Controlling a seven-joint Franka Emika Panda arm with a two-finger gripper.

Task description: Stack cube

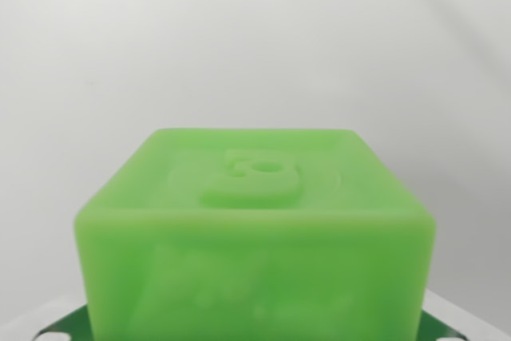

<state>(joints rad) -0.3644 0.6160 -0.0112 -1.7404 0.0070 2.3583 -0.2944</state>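
Note:
A bright green cube (254, 233) fills the lower middle of the wrist view, very close to the camera. Its top face carries a raised figure (254, 180) inside a shallow square frame. The front face shows faint raised marks that are too blurred to read. Small dark green pieces (62, 327) stick out from under the cube at its lower left and lower right (437, 327); they belong to the gripper fingers. Only the tips of the gripper fingers show in this view, and no second cube is visible.
A plain white-grey surface and backdrop (255, 37) take up everything behind and beside the cube. A pale rim (471, 317) curves along the bottom right corner.

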